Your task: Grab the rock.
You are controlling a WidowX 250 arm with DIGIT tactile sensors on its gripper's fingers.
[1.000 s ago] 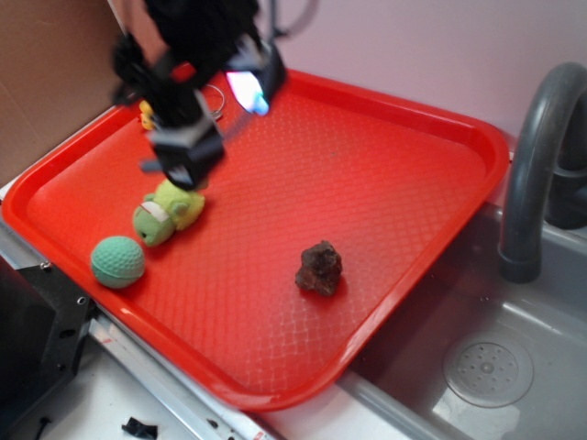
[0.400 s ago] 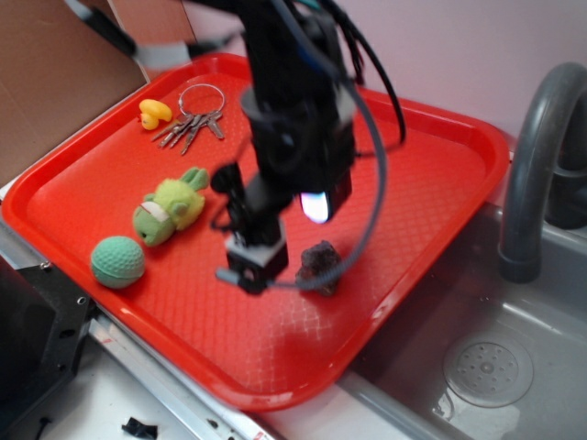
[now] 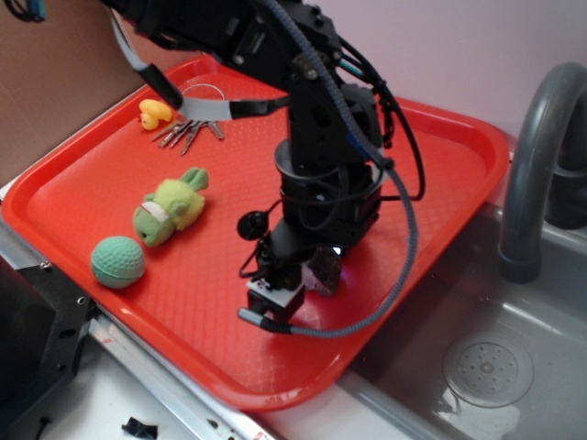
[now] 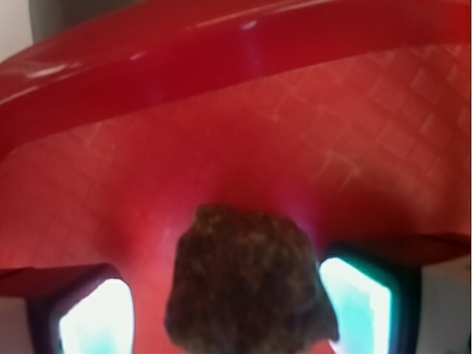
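This looks like a mock kitchen set up for robot trials. A grey sink (image 3: 514,367) with a round drain (image 3: 488,371) sits at the right, and a dark curved faucet (image 3: 537,165) rises over it against a plain pale wall (image 3: 459,46). Beside the sink, a red cafeteria tray (image 3: 431,156) lies on a white counter (image 3: 119,394). The tray carries playthings and odds and ends, not food: a green ball (image 3: 117,261), a plush toy (image 3: 170,209), a yellow duck (image 3: 154,113) and keys (image 3: 191,128). Brown cardboard (image 3: 55,82) stands behind at the left.
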